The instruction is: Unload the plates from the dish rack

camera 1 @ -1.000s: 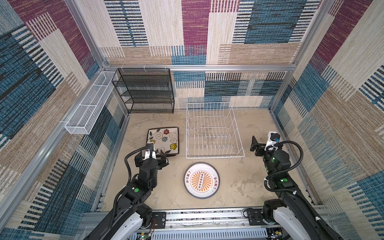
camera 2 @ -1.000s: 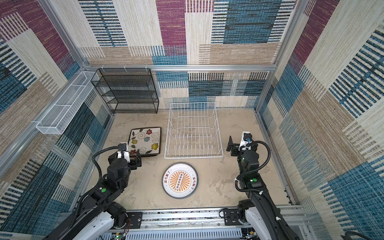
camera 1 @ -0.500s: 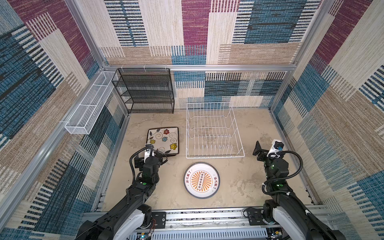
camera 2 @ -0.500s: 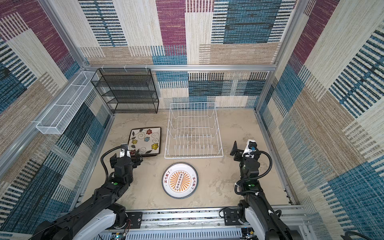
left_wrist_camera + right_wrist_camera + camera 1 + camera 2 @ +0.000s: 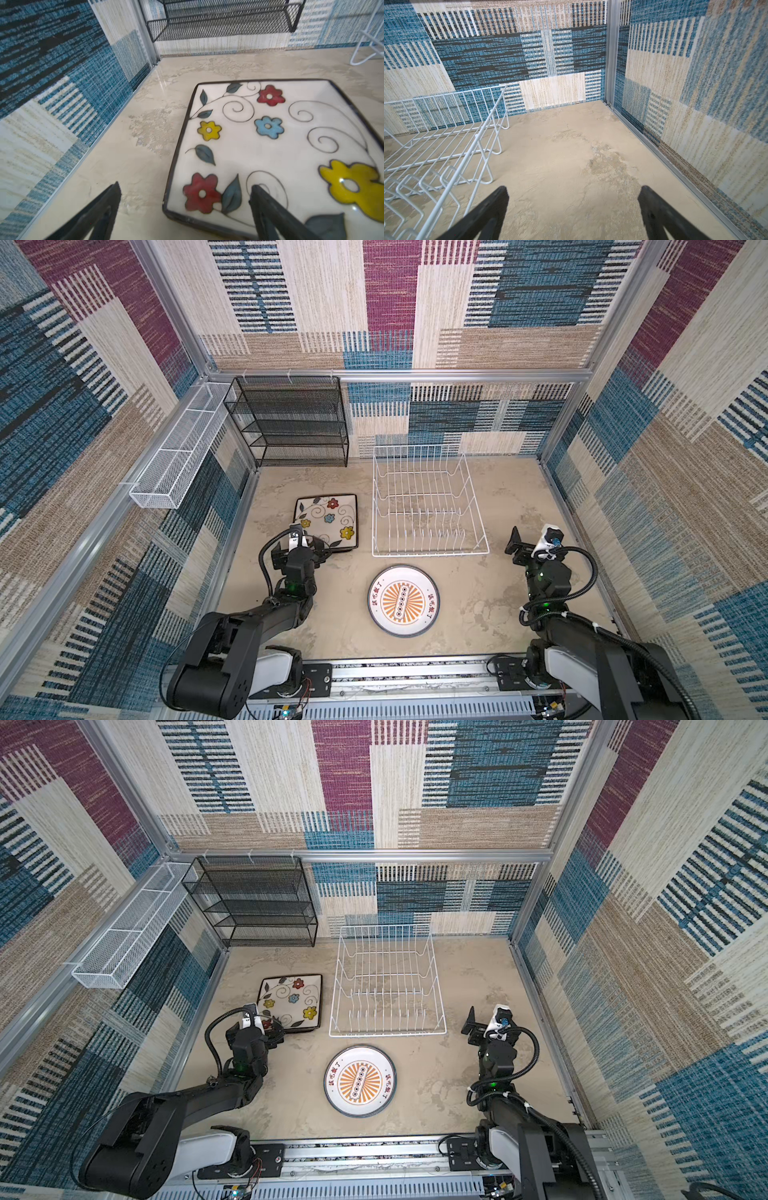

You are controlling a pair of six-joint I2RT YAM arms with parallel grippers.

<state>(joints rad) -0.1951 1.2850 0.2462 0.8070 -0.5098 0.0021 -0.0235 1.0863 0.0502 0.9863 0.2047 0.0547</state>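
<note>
In both top views the dish rack (image 5: 428, 554) stands with no plate among its tines. The square plate (image 5: 326, 516) lies face up on the surface (image 5: 519, 489), with its nearest corner directly under the left gripper (image 5: 322, 551). Its edge looks thick, as if more plates lie beneath, though their number cannot be told. The round plate (image 5: 402, 600) lies flat and face up between the two grippers, on their side of the rack. The right gripper (image 5: 523, 544) hangs just off the rack's corner and carries nothing.

In the left wrist view the left gripper (image 5: 186, 188) has its jaws wide apart. One finger is over bare surface and the other over the square plate (image 5: 270, 149), and neither is clamped on it. Whether a finger touches the plate is unclear.

In the right wrist view the right gripper (image 5: 573, 190) is spread wide over bare surface. The dish rack (image 5: 472, 145) stands beside one finger, its slots bare.

Judging by this, the unloading looks complete, since no plate shows in the rack.
</note>
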